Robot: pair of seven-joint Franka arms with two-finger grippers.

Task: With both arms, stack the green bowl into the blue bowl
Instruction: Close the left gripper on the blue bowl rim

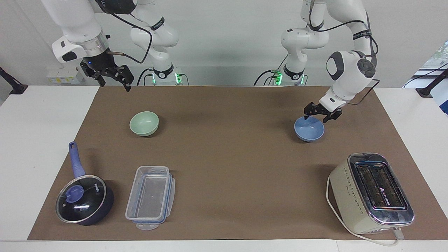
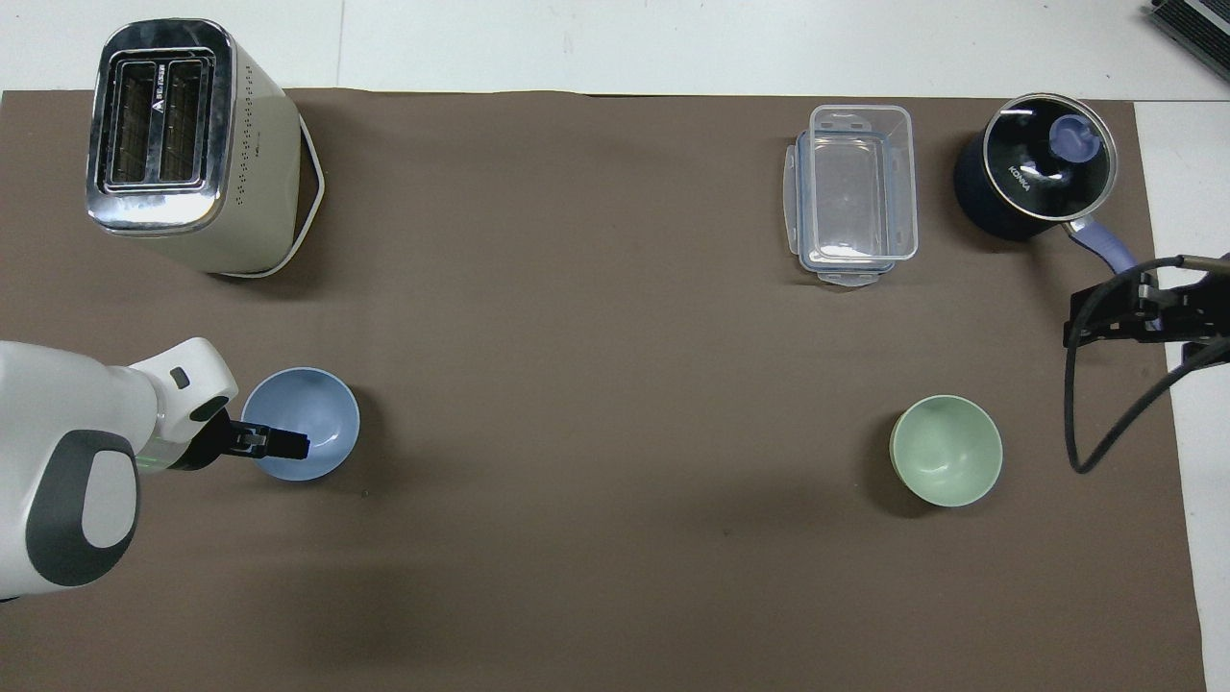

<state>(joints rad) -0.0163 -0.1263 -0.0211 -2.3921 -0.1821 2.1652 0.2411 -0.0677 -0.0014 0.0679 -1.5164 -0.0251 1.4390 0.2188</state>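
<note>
1. Glossy periwinkle blue bowl (image 1: 309,128), round, at left arm's end; left gripper (image 1: 318,118) spread wide over its rim.
2. Mint green bowl (image 1: 144,123), smooth, at right arm's end; right gripper (image 1: 114,86) waiting aloft, fingers wide.

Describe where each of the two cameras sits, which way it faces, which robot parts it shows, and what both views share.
Facing view: high across the table, looking at the robots; both arms show in part, left gripper open over the blue bowl, right gripper open, waiting above the brown mat's edge.
Overhead view: above the robots' end, looking steeply down; only the left forearm and gripper and the right gripper show.
Shared: blue bowl, green bowl, toaster, saucepan, clear container.
</note>
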